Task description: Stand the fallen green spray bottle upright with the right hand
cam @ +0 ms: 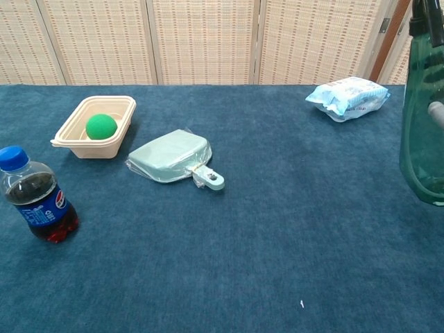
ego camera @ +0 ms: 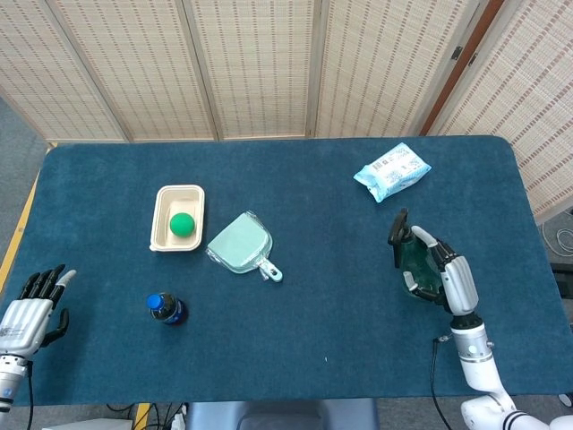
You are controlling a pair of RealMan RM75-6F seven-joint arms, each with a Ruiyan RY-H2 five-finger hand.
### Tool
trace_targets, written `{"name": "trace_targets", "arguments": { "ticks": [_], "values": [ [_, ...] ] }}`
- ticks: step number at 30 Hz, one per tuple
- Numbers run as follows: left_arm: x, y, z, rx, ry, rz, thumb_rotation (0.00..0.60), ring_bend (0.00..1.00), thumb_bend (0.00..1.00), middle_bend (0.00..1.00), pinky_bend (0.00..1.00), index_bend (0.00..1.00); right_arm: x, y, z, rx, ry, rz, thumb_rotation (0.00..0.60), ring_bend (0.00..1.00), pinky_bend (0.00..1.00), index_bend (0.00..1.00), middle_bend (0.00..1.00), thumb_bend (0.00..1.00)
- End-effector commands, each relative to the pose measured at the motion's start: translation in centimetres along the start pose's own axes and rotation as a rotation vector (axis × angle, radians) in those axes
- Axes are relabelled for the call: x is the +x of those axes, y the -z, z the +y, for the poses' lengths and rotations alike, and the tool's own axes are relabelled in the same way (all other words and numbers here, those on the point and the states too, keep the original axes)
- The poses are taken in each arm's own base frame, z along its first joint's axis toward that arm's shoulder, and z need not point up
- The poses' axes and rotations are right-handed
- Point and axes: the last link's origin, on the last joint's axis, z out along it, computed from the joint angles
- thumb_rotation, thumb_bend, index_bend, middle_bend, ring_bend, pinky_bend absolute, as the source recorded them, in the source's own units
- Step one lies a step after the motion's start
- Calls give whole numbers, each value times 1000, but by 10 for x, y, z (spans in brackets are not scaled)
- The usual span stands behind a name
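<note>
The green spray bottle (ego camera: 414, 260) with its black trigger head is held nearly upright above the blue table at the right side, and my right hand (ego camera: 441, 278) grips its body from the right. In the chest view the green spray bottle (cam: 423, 125) fills the right edge, its base hanging above the cloth, and only a bit of one finger of the right hand shows there. My left hand (ego camera: 29, 309) rests open at the table's near left corner, holding nothing.
A cola bottle (ego camera: 166, 308) stands at the near left. A beige tray (ego camera: 162, 224) holds a green ball (ego camera: 182, 223). A pale green dustpan (ego camera: 240, 244) lies mid-table. A blue-white packet (ego camera: 391, 170) lies at the far right, behind the spray bottle.
</note>
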Motion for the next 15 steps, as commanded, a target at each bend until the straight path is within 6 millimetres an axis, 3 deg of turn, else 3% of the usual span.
{"name": "trace_targets", "arguments": {
  "ticks": [1,15],
  "values": [
    [-1,1,-1,3,-3,-4,600,0,613,0,0,63,-12,4,5,-5,-59,18,600,287,408,166,336,357],
    [-1,3,2,9,-13,-11,600,0,613,0,0,63,-18,9,8,26,-191,88,600,287,408,166,336,357]
  ]
}}
